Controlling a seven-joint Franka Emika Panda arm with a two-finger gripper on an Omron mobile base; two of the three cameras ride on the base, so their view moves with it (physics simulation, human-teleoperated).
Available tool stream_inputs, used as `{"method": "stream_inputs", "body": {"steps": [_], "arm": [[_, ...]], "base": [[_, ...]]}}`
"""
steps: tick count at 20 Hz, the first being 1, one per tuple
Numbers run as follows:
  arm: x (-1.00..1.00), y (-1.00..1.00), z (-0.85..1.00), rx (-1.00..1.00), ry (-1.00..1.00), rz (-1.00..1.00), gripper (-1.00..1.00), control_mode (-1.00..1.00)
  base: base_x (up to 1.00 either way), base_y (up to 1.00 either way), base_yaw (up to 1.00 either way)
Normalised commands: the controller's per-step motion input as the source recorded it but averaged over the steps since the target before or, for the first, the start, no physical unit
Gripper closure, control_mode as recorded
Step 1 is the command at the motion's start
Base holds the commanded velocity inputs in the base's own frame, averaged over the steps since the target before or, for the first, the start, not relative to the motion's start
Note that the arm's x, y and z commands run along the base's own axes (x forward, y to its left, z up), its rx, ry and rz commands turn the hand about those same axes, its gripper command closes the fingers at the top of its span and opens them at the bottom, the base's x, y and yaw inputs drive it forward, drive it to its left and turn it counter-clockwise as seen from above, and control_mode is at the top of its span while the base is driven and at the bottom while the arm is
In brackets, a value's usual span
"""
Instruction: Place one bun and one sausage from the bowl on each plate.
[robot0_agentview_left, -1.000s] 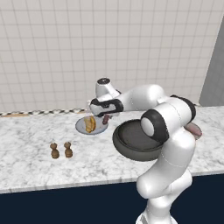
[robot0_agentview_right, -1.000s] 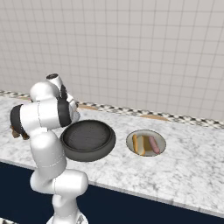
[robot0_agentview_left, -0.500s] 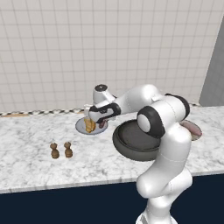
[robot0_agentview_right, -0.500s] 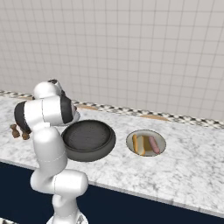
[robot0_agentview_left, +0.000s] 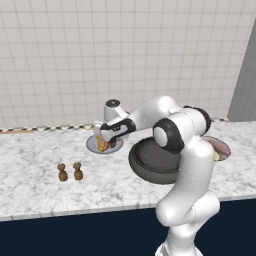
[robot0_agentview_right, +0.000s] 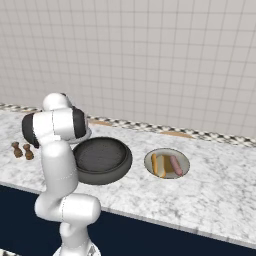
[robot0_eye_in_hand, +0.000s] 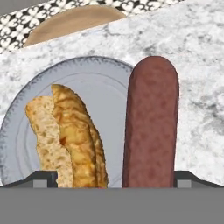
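My gripper (robot0_agentview_left: 103, 137) hangs low over the left plate (robot0_agentview_left: 116, 146), a flat light-grey disc. In the hand view the gripper (robot0_eye_in_hand: 116, 180) is open, its dark fingertips (robot0_eye_in_hand: 43, 177) set wide apart. Between them lie a golden split bun (robot0_eye_in_hand: 70, 138) on the plate (robot0_eye_in_hand: 103, 89) and a reddish-brown sausage (robot0_eye_in_hand: 151, 122) beside it on the right, its far end reaching past the rim. The sausage sits off centre, close to one fingertip. The dark-grey bowl (robot0_agentview_right: 102, 159) holds nothing I can see. The right plate (robot0_agentview_right: 183, 156) carries a bun (robot0_agentview_right: 156, 165) and a sausage (robot0_agentview_right: 175, 164).
Two little brown shakers (robot0_agentview_left: 70, 171) stand on the marble counter left of the bowl (robot0_agentview_left: 152, 161). A patterned strip runs along the tiled wall behind. The arm's elbow hides part of the right plate (robot0_agentview_left: 222, 146) in the left base view.
The hand has swung left and come down over the left plate with the sausage. The bowl, right plate and shakers have stayed put.
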Motion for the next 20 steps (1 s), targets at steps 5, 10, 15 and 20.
{"method": "stream_inputs", "body": {"steps": [5, 10, 15, 20], "arm": [[0.15, 0.15, 0.02, 0.01, -0.04, 0.05, -1.00, -1.00], [0.26, 0.10, -0.17, 0.01, 0.00, 0.05, -1.00, -1.00], [0.25, 0.00, -0.43, 0.04, 0.00, 0.06, -1.00, -1.00], [-0.15, 0.00, 0.44, 0.02, -0.04, 0.01, -1.00, -1.00]], "base": [[0.00, 0.00, 0.00], [0.00, 0.00, 0.00], [0.00, 0.00, 0.00], [0.00, 0.00, 0.00]]}}
